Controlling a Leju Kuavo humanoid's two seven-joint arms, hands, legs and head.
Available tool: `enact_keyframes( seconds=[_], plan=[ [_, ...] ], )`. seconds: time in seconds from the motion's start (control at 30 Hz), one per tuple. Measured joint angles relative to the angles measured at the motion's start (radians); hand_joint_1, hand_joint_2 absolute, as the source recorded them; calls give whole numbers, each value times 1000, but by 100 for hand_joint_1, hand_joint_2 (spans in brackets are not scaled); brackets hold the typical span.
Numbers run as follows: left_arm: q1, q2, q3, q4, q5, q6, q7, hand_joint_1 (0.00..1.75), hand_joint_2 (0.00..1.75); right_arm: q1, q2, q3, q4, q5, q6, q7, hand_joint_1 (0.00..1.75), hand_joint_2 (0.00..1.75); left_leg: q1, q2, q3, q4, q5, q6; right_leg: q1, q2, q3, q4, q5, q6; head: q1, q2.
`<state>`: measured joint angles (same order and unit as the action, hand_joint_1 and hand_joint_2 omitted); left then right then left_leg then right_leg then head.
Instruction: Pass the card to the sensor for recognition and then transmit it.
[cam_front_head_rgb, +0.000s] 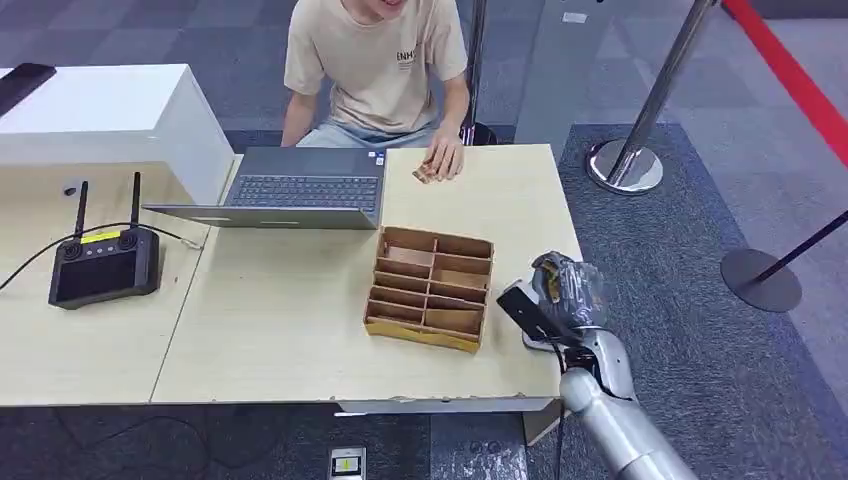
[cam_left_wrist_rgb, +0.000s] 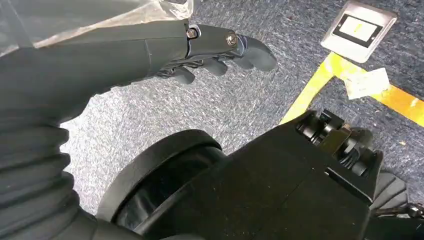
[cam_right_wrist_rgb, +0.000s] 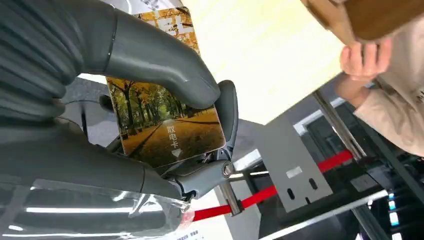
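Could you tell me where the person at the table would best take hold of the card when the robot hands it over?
Probably by the card's free end, the one with the white printed characters. The right hand pinches it with the thumb across one face and fingers behind, so that end juts clear. Coming from beyond the fingertips, pinching both flat faces, looks safest.

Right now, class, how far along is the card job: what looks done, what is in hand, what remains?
Done: the right hand grips the card, thumb pressed on its face. In hand: it holds the card above the table's right edge, beside the wooden organizer. Left: the scan, which I cannot confirm, then passing it on, perhaps to the person seated opposite. The left hand hangs over carpet, holding nothing.
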<state>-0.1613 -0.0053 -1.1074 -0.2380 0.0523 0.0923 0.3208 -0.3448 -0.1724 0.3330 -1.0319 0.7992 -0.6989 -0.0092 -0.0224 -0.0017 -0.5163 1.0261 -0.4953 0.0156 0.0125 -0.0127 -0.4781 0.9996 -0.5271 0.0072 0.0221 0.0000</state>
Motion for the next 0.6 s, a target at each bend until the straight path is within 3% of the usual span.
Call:
enact_keyframes(
  seconds=[0.6],
  plan=[
    [-1,0,0,0,3,-5,4,0,175,-5,0,0,125,1,0,16,175,175,0,0,0,0,0,0,0,0,0,0,0,0,0,0]
  ],
)
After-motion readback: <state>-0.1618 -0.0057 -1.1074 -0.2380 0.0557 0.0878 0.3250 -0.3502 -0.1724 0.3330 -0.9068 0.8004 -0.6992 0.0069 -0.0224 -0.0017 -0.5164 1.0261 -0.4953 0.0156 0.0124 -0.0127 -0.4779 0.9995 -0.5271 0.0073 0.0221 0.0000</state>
